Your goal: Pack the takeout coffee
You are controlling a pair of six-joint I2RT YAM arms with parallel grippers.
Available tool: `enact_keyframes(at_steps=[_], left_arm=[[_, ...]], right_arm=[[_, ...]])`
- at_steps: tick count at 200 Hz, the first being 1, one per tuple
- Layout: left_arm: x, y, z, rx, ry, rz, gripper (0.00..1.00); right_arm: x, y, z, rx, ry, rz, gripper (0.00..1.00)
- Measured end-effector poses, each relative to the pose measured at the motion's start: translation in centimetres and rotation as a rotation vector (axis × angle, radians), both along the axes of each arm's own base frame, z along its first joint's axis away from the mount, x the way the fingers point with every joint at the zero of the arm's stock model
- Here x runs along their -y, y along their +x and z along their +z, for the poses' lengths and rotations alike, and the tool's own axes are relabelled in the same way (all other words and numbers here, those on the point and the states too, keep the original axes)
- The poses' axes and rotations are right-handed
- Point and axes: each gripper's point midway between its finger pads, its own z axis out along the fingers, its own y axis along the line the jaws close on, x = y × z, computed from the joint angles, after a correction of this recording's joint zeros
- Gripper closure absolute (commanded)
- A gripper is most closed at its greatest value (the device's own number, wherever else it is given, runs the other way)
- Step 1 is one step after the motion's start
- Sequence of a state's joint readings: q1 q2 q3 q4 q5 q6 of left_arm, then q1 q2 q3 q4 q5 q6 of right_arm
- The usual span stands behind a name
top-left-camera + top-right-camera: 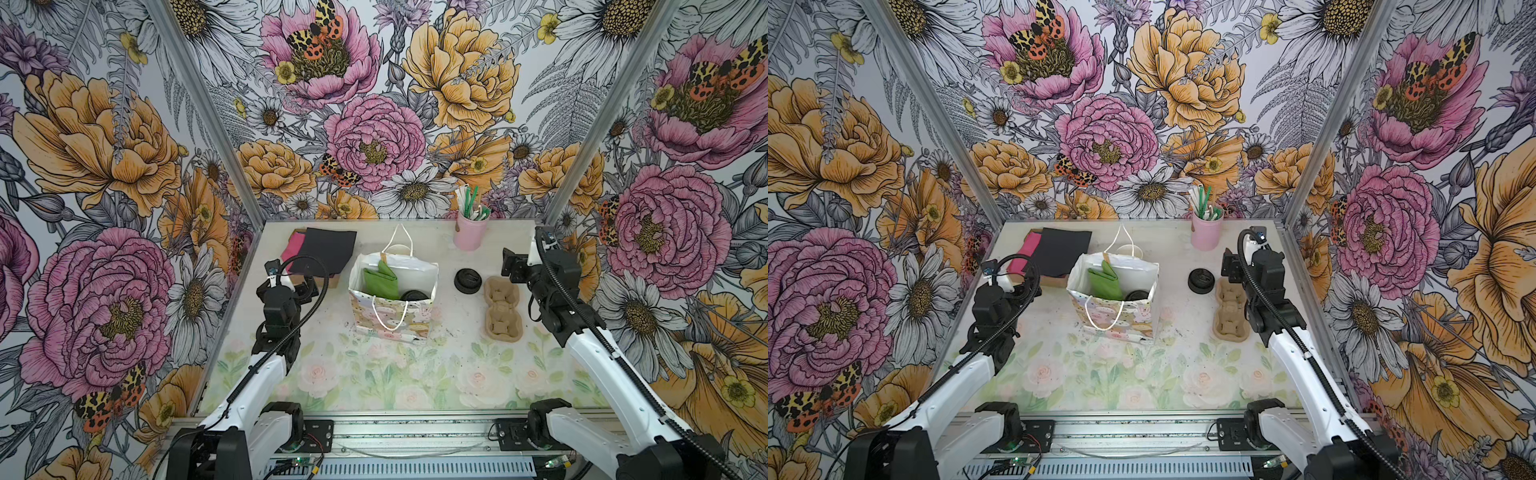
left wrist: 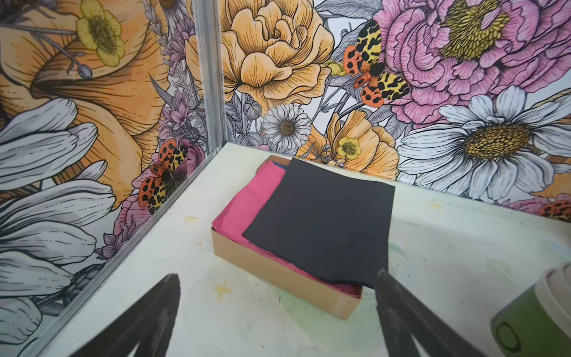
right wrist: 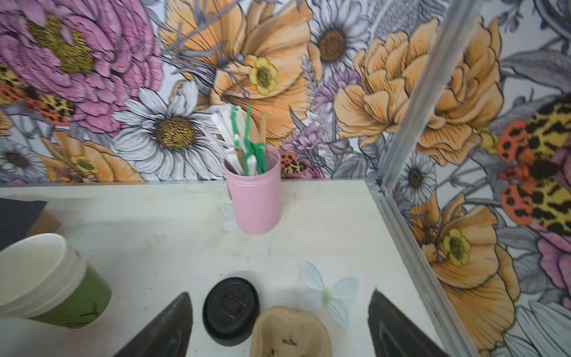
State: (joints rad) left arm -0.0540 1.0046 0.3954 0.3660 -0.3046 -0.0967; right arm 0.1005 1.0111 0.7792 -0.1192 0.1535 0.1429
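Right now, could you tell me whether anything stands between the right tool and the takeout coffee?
The black-lidded takeout coffee cup sits inside the open floral paper gift bag, whose side wall screens it from the open right tool; a loose black plastic lid lies between them.

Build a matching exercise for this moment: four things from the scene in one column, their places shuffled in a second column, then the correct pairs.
Things:
1. takeout coffee
2. pink cup
3. cup carrier
4. black napkin

Places:
A. lying flat beside a loose black lid
B. on top of a pink napkin in a cardboard box
C. inside the gift bag, only its dark lid showing
D. at the back, holding straws

Pairs: 1-C, 2-D, 3-A, 4-B
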Motion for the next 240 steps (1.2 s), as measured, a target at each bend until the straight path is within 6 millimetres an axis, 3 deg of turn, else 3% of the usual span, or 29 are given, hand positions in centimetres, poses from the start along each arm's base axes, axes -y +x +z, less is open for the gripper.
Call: enact_keyframes(at_steps=[26, 53, 77, 150, 183, 219, 240], left_arm=[[-0.4, -0.3, -2.6, -0.005, 0.008, 0.024, 0.01], [-0.6, -0.6, -2.9, 0.030, 0.028, 0.028, 0.01], [-0.6, -0.7, -2.9, 0.070, 0.050, 0.029, 0.01], [-0.9, 0.6, -5.6, 0.078, 0.067, 0.003, 0.01], [-0.4, 1.1, -6.1, 0.093, 0.063, -0.027, 0.01], [0.3, 1.9, -7.6, 0.070, 0.061, -0.068, 0.01], [0.2, 2.0, -7.5, 0.074, 0.059, -0.071, 0.01]], right_arm=[[2.3, -0.7, -6.3, -0.089, 0.019, -0.082, 0.11], [2.7, -0.5, -9.4, -0.116, 0.017, -0.092, 0.10], [2.7, -0.2, -10.6, -0.093, 0.008, -0.089, 0.10], [2.4, 1.7, -14.7, -0.058, -0.055, -0.042, 0.05], [2.1, 2.8, -14.1, 0.012, -0.074, -0.022, 0.04], [2.1, 3.0, -16.0, 0.007, -0.079, -0.022, 0.03], [2.3, 3.1, -15.8, 0.021, -0.078, -0.028, 0.01]])
